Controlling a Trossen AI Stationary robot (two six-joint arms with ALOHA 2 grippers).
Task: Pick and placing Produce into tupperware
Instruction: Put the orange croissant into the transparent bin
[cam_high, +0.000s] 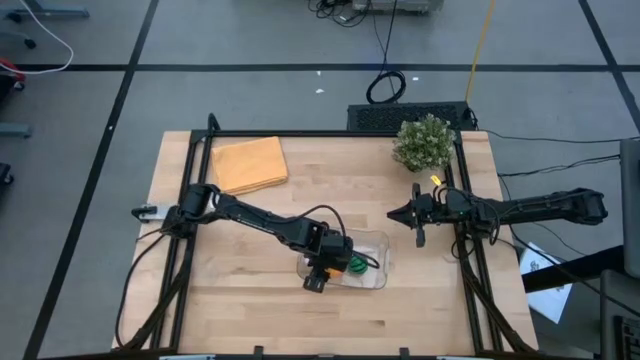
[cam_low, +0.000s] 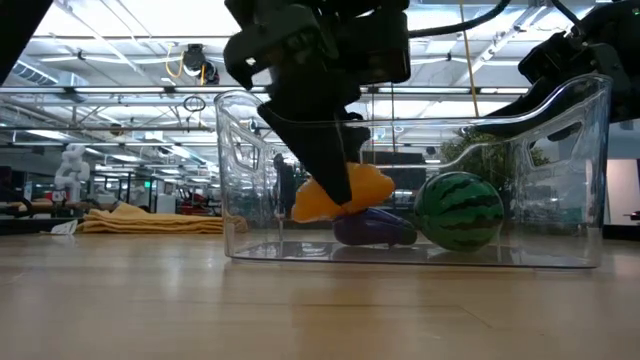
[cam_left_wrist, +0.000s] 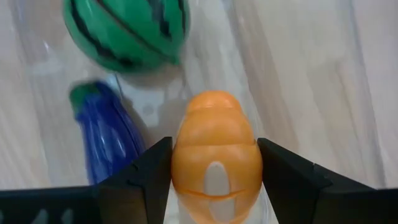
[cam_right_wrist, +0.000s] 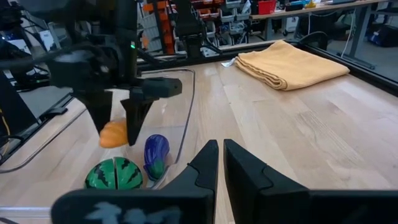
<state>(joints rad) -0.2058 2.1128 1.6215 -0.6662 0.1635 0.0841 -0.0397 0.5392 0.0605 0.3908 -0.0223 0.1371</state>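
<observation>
The clear tupperware sits on the table's near middle. In it lie the green striped round piece and the purple elongated piece, side by side on its floor. My left gripper reaches down into the tupperware, shut on the orange piece; its green tip does not show. My right gripper waits shut above the table's right side, apart from the tupperware. My left gripper pinches the orange piece between its two fingers, one on each side of its rounded body. The fingers come from above, pointing down into the tupperware. The piece hangs above the container floor, just over the purple piece.
A folded orange-yellow cloth lies at the far left of the table. A bushy green plant stands at the far right corner. Dark frame rails run along the table's left and right sides. Bare wood spans the near edge.
</observation>
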